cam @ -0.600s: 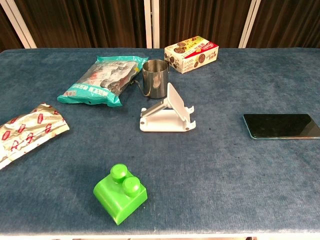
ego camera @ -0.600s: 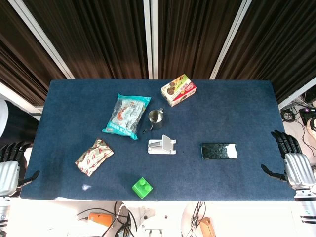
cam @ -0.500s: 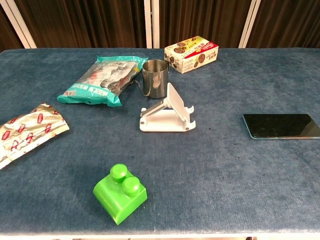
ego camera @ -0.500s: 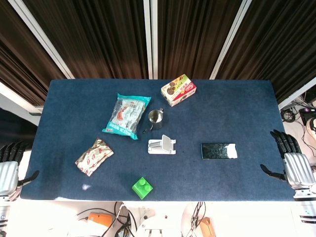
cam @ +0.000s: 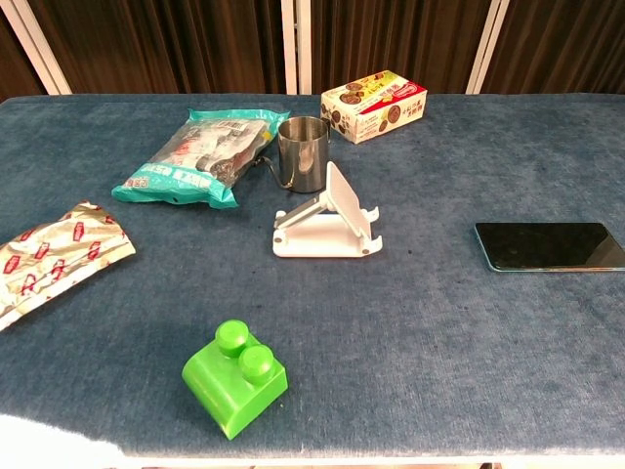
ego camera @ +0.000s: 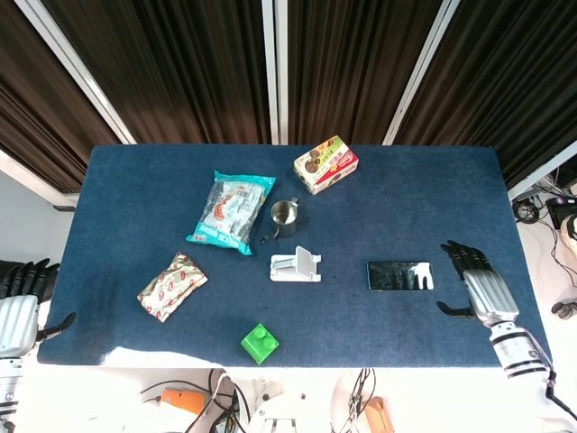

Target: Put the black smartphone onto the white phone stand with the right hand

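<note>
The black smartphone lies flat, screen up, on the blue table right of centre. The white phone stand stands near the middle, its rest tilted and bare. In the head view my right hand hovers just right of the phone, fingers spread and holding nothing, not touching it. My left hand hangs off the table's left front corner, fingers apart, holding nothing. The chest view shows neither hand.
A steel cup stands right behind the stand. A teal snack bag and a biscuit box lie further back. A foil snack packet and a green toy brick sit toward the front left.
My right hand has moved left, from beyond the table's right edge to just beside the phone. The left hand has barely moved. The objects have not moved.
</note>
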Controlling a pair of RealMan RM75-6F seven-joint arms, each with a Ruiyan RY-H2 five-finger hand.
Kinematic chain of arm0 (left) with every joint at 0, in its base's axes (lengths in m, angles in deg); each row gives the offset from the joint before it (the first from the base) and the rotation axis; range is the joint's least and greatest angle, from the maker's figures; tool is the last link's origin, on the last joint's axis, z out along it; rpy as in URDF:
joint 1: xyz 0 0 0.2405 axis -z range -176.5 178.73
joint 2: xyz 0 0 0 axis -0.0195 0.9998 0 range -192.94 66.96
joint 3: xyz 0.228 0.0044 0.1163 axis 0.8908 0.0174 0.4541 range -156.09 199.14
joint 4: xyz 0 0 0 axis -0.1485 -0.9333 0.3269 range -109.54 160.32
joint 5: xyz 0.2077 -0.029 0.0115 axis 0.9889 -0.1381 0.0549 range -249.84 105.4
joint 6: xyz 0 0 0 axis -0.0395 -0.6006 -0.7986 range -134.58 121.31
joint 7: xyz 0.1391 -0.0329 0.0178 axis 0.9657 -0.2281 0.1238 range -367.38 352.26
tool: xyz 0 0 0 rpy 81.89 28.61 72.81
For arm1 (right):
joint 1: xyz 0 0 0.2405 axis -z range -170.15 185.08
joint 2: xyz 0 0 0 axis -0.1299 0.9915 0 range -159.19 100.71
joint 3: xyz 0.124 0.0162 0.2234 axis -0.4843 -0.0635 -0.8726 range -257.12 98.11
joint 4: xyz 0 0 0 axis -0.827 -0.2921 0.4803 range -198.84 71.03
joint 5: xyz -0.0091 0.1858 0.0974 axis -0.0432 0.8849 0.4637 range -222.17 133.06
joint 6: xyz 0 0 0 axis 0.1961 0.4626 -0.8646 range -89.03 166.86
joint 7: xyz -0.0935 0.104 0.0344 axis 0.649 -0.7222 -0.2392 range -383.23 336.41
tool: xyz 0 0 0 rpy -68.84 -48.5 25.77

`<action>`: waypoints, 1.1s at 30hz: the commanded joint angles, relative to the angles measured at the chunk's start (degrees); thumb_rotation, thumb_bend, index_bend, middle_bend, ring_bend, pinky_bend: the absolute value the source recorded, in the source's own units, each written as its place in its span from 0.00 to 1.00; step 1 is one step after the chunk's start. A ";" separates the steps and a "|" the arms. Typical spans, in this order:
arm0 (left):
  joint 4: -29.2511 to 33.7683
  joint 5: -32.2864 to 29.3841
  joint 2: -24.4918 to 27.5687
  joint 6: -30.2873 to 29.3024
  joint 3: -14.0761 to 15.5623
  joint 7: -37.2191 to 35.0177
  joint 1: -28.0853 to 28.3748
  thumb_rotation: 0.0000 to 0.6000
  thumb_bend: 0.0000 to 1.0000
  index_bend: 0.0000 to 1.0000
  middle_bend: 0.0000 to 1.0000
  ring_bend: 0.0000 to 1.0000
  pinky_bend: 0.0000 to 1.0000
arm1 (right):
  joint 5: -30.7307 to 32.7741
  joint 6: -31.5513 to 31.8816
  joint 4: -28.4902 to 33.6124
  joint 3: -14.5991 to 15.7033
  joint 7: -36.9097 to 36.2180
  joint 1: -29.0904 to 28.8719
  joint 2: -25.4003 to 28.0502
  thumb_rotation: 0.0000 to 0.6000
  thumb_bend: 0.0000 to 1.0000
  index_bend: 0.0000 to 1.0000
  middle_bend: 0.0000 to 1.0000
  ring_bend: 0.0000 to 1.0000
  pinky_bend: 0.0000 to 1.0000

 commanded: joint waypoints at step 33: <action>-0.64 -1.07 -0.26 1.20 -0.01 -0.22 -0.05 1.00 0.12 0.14 0.07 0.01 0.00 | 26.32 -14.10 -12.08 0.18 21.19 -19.34 -17.42 1.00 0.37 0.38 0.00 0.00 0.00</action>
